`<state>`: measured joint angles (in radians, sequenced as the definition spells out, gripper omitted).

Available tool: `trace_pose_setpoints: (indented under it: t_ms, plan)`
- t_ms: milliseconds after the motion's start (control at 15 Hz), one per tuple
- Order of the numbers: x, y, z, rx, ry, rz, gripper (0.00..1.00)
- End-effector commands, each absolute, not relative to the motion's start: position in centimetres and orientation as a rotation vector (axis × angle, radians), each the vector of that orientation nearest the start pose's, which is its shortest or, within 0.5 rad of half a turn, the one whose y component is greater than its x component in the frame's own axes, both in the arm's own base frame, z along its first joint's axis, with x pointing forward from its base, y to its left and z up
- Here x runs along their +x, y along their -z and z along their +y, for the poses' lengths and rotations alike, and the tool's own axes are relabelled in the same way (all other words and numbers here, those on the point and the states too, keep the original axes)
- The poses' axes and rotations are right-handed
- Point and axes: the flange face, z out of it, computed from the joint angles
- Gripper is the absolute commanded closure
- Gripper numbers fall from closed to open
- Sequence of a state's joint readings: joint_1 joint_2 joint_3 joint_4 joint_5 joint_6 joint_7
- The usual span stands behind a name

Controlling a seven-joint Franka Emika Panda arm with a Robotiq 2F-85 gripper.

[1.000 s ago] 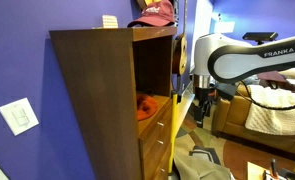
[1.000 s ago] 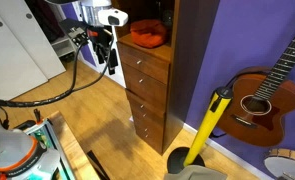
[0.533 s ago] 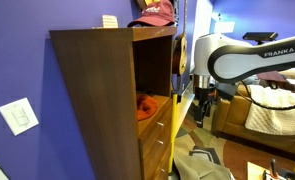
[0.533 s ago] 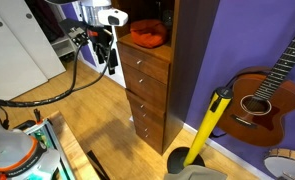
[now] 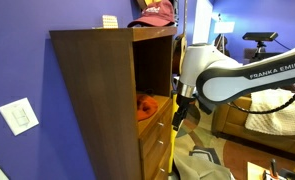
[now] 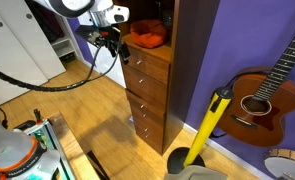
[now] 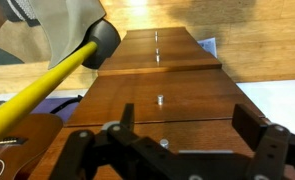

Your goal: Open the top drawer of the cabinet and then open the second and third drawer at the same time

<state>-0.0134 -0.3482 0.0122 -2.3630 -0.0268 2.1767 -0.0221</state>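
Observation:
The brown wooden cabinet point(image 5: 97, 100) has a stack of drawers with small metal knobs, seen in both exterior views. The top drawer point(image 6: 147, 64) is closed, and so is the second drawer point(image 6: 145, 86), but the third drawer point(image 6: 147, 108) is slightly open. My gripper point(image 6: 117, 50) hangs just in front of the top drawer's face; it also shows in an exterior view point(image 5: 181, 112). In the wrist view my gripper point(image 7: 187, 130) is open and empty, its fingers either side of the nearest knob point(image 7: 164, 143). Further knobs point(image 7: 160, 99) line up beyond.
An orange object point(image 6: 147, 37) lies in the open shelf above the drawers. A red cap point(image 5: 155, 12) sits on top of the cabinet. A yellow barrier post stands and a guitar point(image 6: 267, 90) leans against the purple wall beside the cabinet. Wooden floor lies in front.
The arm has swung in toward the cabinet front. The gripper is now close to the top drawer. The drawers have not moved.

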Motion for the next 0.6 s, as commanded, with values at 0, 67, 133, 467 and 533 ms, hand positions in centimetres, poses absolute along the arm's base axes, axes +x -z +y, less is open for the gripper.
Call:
trace_pose_setpoints:
  t_ms: [0, 67, 133, 467, 533]
  plan:
    - [46.8, -45.1, -0.4, -3.140, 0.314, -0.040, 0.00]
    - [47.0, -44.5, -0.7, -3.137, 0.323, -0.038, 0.00]
    - [47.3, -44.1, -0.9, -3.136, 0.334, -0.040, 0.00]
    - [48.0, -43.7, -1.1, -3.126, 0.361, -0.062, 0.00]
    - [48.1, -43.5, -1.1, -3.123, 0.359, -0.064, 0.00]
